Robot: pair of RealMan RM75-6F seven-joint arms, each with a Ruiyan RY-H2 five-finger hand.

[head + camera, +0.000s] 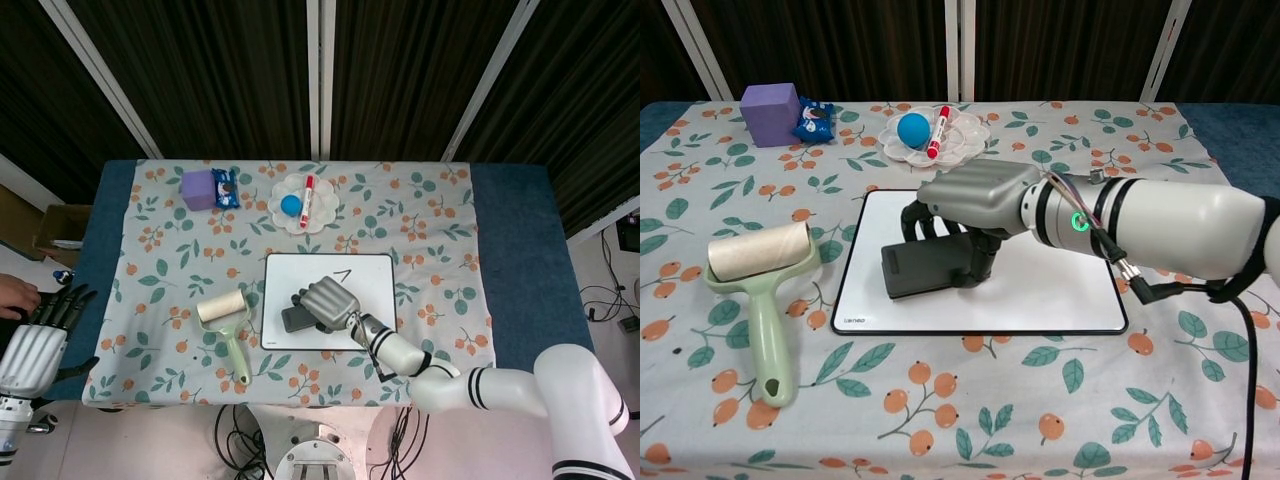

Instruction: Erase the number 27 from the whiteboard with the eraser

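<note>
Chest view: plate (970, 135) with ball (912, 129) and marker (938, 131) (touching).

A robot test lab — the table (520, 260) wears a blue cover under a floral cloth (420, 215), dark slatted panels (210, 70) close off twelve o'clock, and loose cables (600, 295) (on bare floor) trail at three o'clock.

Head view: high overhead, looking straight down, whole table (520, 280) in frame. Chest view: low at the near edge, facing the far edge, much closer. Shared: whiteboard (370, 283) (1060, 290), cloth centre.
</note>
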